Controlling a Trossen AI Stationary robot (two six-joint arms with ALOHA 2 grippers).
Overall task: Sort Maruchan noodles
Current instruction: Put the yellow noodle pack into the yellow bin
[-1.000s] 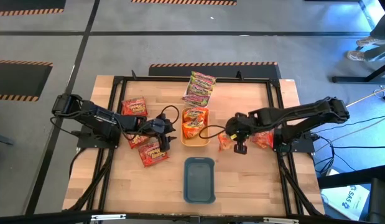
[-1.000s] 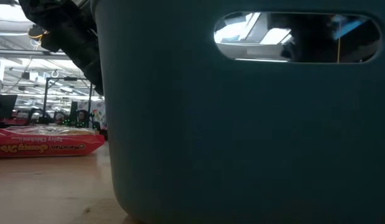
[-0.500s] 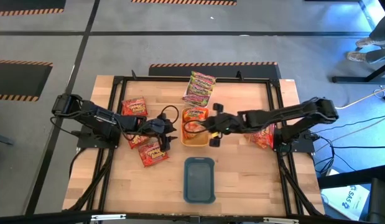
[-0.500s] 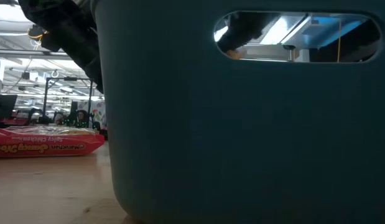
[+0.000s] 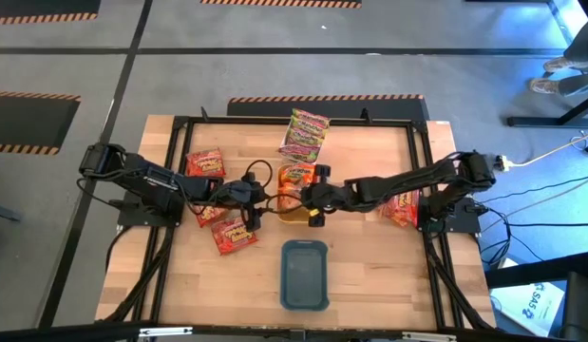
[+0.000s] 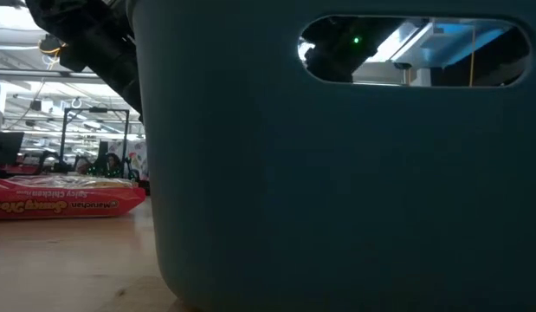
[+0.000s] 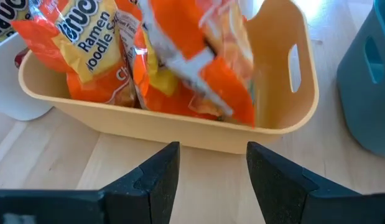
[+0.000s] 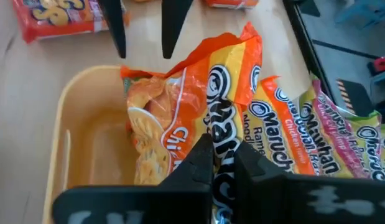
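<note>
Nearest the front edge of the wooden table [image 5: 369,275] stands a dark teal plastic tray [image 5: 304,274]; nothing can be made out inside it. In the low view its wall fills most of the picture, with a flat red noodle packet [image 6: 64,198] lying on the wood beside it.

Behind the teal tray sits the pale orange plastic tray [image 7: 180,127] with a slot handle in its end wall. Several orange Maruchan noodle packets [image 7: 96,46] stand on edge inside it. The right gripper [image 8: 222,163] reaches over this tray with its fingers pinched shut on one more orange chicken-flavour packet [image 8: 198,106], which hangs tilted half inside the tray. The left gripper [image 7: 208,168] hovers low just beside the tray's long wall, its fingers parted and holding nothing.

Red packets [image 5: 234,231] lie on the table on the left arm's side, another orange packet [image 5: 401,209] near the right arm's base. Farthest back, green-pink packets [image 5: 305,133] are piled in a white tray.
</note>
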